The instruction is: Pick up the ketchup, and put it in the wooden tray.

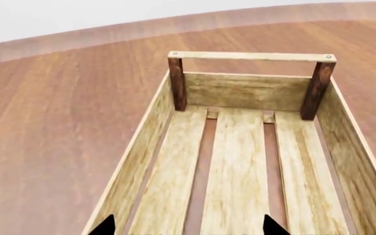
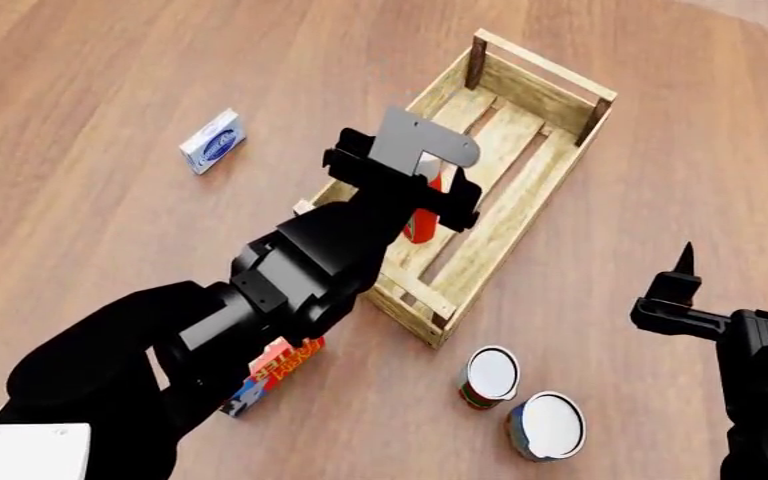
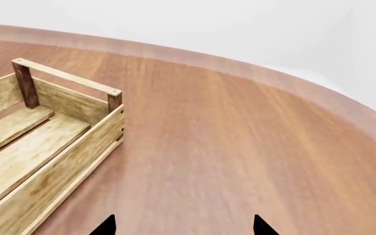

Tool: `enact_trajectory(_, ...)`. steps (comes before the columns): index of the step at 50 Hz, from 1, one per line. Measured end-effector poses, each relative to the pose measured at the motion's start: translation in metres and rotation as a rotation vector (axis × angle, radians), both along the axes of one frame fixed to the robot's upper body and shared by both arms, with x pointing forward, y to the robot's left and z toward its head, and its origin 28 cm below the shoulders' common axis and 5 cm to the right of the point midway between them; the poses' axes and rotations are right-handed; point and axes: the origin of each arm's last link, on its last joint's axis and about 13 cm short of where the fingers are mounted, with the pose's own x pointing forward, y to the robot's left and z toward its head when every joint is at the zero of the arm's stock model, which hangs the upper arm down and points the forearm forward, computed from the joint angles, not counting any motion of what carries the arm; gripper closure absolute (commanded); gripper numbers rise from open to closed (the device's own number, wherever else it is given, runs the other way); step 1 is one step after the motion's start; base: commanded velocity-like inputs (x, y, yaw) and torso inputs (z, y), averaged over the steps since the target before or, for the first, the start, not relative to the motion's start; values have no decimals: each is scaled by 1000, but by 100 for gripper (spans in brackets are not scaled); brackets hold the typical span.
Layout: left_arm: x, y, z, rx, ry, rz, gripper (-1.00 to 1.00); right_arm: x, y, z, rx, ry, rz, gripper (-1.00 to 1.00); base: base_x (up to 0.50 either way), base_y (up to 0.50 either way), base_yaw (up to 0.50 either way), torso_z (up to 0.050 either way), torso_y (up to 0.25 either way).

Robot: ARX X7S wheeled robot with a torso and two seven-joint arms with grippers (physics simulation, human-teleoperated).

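The ketchup is seen in the head view as a small patch of orange-red inside the wooden tray, directly beneath the left gripper and mostly hidden by its black body and grey wrist plate. Whether the bottle rests on the slats or is held just above them cannot be told, nor can it be told whether the fingers are closed on it or spread clear; in the left wrist view only two dark fingertips are shown at the picture's edge, set apart over the tray's slatted bottom, with no bottle visible between them. The task is therefore judged to be at or near its end: the bottle has been brought within the tray's walls, and what may be left is its release and the lifting away of the arm. The right gripper is held well apart from the tray, over bare wooden table, with its fingertips spread and nothing between them. Two cans stand near the tray's near corner, a red-orange box lies partly under the left arm, and a small blue-and-white box lies apart on the far side. None of these is inside the tray. A corner post stands beyond the gripper and would need to be cleared on retreat.
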Motion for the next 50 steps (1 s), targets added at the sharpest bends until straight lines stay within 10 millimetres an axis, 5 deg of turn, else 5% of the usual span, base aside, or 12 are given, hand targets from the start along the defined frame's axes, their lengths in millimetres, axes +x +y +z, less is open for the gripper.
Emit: enact_trajectory(50,2,2,5,36,8,1,-100,1,0,0,-6,-35,29,-100,0,0,0,-9,55)
